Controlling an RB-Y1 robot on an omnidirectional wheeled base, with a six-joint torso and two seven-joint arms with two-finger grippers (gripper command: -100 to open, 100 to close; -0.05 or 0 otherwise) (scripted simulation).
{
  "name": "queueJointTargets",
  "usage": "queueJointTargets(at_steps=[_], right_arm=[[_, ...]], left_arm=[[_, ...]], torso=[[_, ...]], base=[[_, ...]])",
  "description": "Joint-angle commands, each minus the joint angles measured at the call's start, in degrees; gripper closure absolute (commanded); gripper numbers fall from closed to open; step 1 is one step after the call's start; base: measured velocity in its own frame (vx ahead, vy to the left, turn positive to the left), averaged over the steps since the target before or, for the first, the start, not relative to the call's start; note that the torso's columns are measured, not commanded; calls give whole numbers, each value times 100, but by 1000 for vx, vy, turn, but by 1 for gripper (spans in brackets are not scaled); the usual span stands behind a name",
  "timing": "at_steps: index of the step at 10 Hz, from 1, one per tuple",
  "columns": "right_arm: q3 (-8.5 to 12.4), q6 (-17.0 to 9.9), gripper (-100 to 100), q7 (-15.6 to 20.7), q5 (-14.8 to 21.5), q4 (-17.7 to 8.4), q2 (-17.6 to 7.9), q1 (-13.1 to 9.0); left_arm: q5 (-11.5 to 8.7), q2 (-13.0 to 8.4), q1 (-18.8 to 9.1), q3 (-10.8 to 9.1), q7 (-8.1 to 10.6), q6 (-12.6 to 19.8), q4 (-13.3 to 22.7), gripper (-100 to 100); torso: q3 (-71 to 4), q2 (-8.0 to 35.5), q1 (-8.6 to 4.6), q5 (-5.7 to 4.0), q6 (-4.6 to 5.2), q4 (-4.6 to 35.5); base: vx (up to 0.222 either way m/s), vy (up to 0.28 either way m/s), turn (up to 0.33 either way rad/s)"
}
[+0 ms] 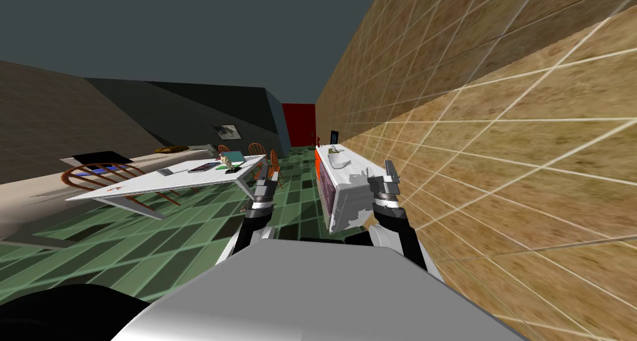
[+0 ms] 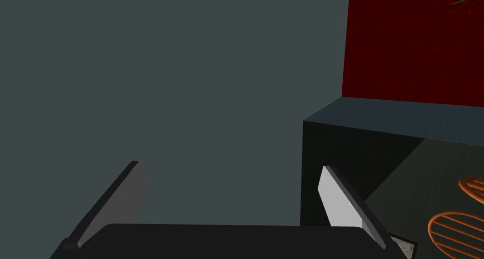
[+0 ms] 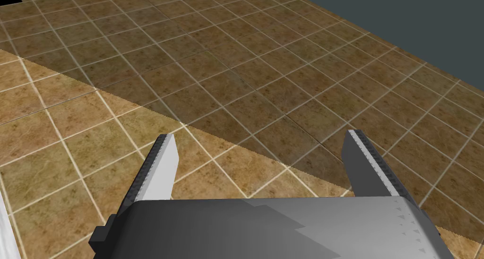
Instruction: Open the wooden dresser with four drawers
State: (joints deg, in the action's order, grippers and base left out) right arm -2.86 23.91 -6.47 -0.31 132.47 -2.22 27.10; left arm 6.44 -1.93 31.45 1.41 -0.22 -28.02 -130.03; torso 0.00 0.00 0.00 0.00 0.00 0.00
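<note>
Brown tiled wall (image 1: 497, 138), green tiled floor (image 1: 124, 244), white table (image 1: 143, 183)

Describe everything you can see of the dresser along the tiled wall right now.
The dresser is drawn white, grey-patched at its near end, not wood-looking. Long and low, it stands on the green tiled floor, back along the brown tiled wall. Its front looks purplish, orange further along; drawer lines cannot be made out. A white dish lies on top. My right claw is by its near corner; contact unclear.
</note>
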Motion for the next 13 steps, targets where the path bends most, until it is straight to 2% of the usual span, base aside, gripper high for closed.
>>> queueJointTargets(at_steps=[1,9,10,11,13], right_arm=[[0,0,0,0,0,0,0,0],[0,1,0,0,0,2,0,0],[12,9,-100,25,56,-56,-169,-1],[26,18,-100,50,112,-112,-310,-2],[66,47,-100,117,271,-272,-671,-3]], left_arm=[[0,0,0,0,0,0,0,0],[0,0,0,0,0,-1,-2,0],[0,0,0,0,0,-1,-2,0],[0,0,0,0,0,0,0,0],[0,1,0,1,0,0,1,0]], torso=[[-467,232,0,0,0,235],[-7073,3539,0,0,0,3537],[-7919,3962,0,0,0,3960],[-8314,4155,8,2,-1,4149],[-8453,4219,16,5,0,4221]], base=[[0,0,0],[0,0,0],[6,26,27],[8,68,36],[12,98,41]])
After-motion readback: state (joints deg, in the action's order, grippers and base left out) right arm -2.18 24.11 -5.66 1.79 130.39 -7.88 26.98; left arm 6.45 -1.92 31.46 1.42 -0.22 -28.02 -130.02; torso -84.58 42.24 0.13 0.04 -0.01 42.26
